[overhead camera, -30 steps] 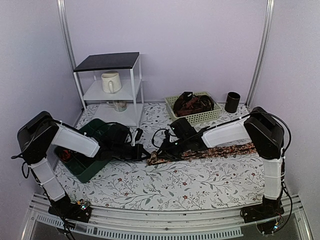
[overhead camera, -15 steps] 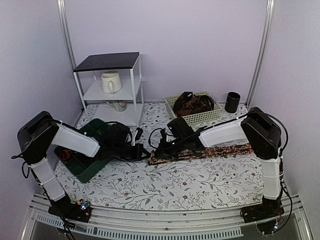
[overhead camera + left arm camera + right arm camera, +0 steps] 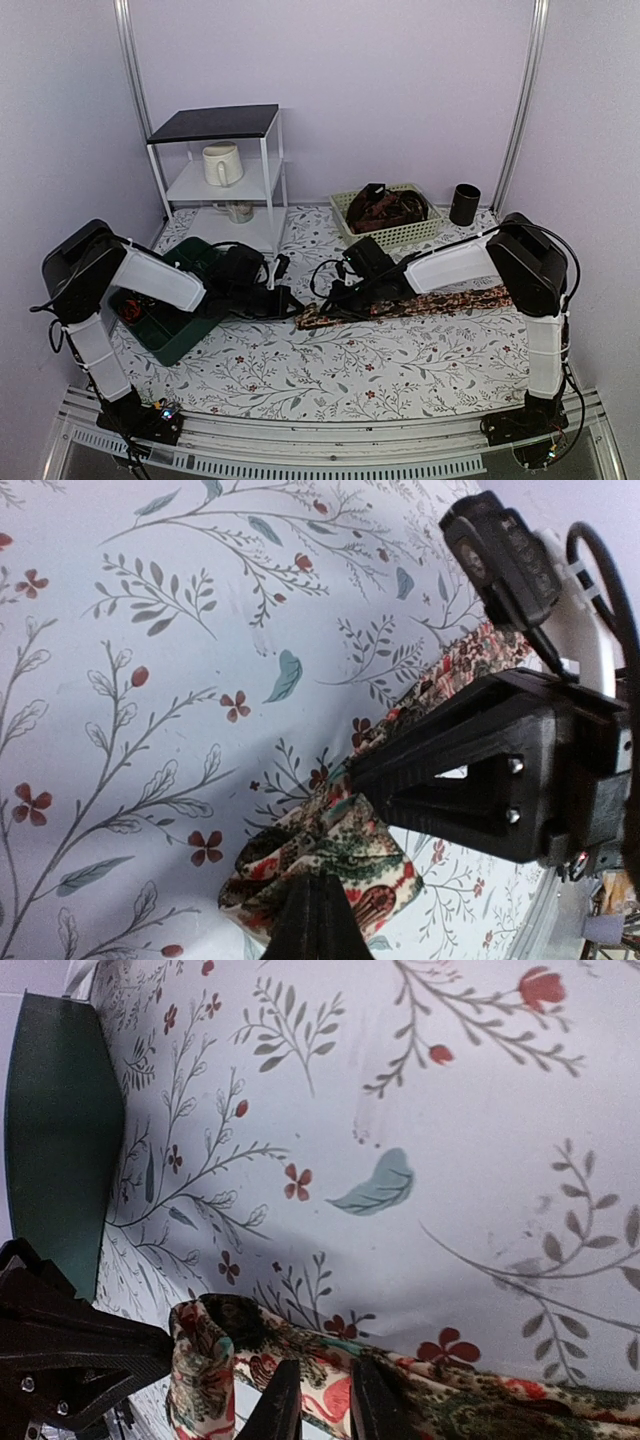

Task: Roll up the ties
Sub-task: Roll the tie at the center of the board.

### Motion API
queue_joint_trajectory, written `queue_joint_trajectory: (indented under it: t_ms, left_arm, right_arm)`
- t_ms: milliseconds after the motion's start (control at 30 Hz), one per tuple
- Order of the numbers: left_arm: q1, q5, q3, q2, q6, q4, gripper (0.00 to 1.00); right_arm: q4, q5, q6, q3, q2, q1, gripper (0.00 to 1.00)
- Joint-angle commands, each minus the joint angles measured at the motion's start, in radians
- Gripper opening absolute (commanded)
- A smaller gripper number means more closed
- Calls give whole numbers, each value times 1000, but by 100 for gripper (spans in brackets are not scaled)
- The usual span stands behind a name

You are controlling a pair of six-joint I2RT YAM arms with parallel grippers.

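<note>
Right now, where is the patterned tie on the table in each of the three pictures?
Top: the tie lies stretched out across the middle and right of the table.
Left wrist: its bunched end is at bottom centre, and the strip runs up to the right.
Right wrist: it runs along the bottom edge, with the bunched end at lower left.
Shared landmark: the flowered cloth under it in all three.

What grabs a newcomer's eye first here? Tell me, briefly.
The long patterned tie stretched across the middle of the flowered table draws the eye first. Both arms converge on its left end: the left tool is shut on the bunched tip, and the right tool sits on the fabric just beside it. Behind them, a pale basket holds a heap of more ties.
</note>
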Motion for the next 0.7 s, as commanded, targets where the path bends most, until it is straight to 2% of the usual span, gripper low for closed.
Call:
queue_joint_trajectory:
  t_ms: [0, 267, 667]
  left_arm:
    - [-7, 12, 24, 29, 9, 23, 0]
    - [-7, 27, 24, 56, 1, 43, 0]
    - [-7, 17, 30, 84, 3, 57, 0]
  right_arm:
    - [-22, 47, -2, -29, -110, -8, 21]
    - [49, 24, 27, -76, -141, -8, 23]
    - [26, -24, 55, -11, -25, 9, 28]
